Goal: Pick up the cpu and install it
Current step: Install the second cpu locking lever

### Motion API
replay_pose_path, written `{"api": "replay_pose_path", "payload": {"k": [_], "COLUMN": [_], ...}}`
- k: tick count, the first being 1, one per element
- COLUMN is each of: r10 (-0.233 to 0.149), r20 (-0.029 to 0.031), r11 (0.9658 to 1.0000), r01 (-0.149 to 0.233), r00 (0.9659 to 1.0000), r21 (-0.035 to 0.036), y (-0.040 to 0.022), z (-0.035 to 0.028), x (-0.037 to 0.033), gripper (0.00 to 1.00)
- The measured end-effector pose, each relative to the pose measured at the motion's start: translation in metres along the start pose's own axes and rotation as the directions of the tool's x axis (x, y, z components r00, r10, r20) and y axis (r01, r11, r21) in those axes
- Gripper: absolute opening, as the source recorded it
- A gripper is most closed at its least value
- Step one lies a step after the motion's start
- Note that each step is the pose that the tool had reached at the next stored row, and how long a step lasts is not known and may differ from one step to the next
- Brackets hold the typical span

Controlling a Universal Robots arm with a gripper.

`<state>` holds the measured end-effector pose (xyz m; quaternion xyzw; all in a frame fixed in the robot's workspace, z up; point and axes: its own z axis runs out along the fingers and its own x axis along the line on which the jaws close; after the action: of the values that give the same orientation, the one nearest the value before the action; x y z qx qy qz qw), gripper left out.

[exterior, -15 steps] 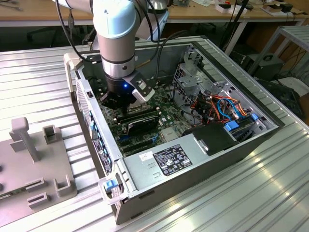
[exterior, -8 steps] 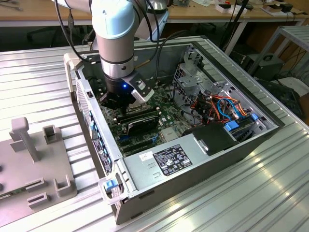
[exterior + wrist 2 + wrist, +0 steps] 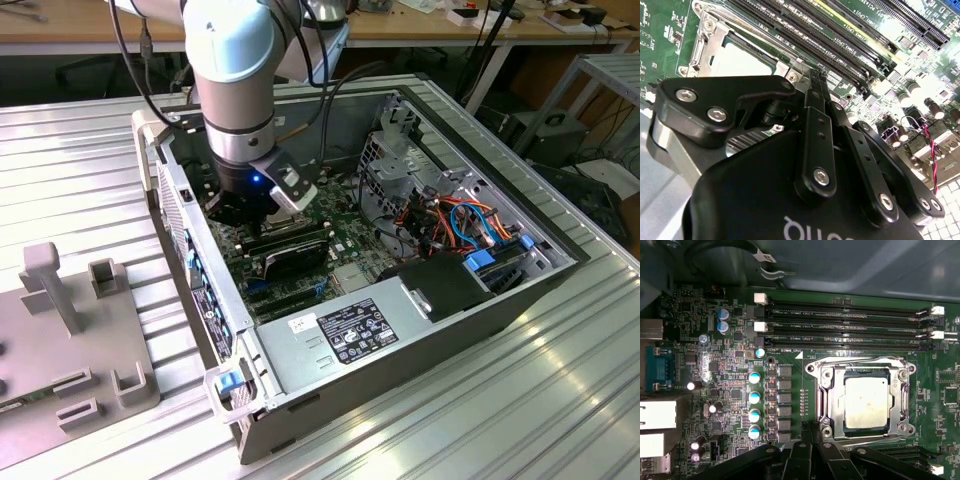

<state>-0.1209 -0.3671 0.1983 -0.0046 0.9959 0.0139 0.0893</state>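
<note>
cpu [image 3: 868,401], matte silver square flat within shiny metal socket frame [image 3: 826,395]

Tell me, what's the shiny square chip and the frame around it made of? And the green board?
The cpu looks like matte silver-grey metal, with a dull, even sheen. The frame around it seems bright polished steel, since it glints and has screws. The green board is probably glossy coated fibreglass, though that is a guess from its look.

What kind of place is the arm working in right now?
Probably a lab or workshop bench for PC assembly. An open desktop computer case lies on a ribbed metal table, cluttered desks stand behind it, and the gripper hangs over the motherboard by the socket, where the cpu already sits.
</note>
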Motion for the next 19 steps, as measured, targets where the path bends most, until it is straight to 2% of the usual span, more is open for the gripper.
{"api": "replay_pose_path", "payload": {"k": [11, 19], "r10": [0.001, 0.001], "r20": [0.0169, 0.0217], "r11": [1.0, 1.0], "r01": [-0.001, -0.001], "r00": [0.9999, 0.9998], "r21": [-0.0076, -0.0083], "y": [0.0001, 0.0003], "z": [-0.0034, -0.0083], "x": [0.0034, 0.0034], "gripper": [0.11, 0.11]}}
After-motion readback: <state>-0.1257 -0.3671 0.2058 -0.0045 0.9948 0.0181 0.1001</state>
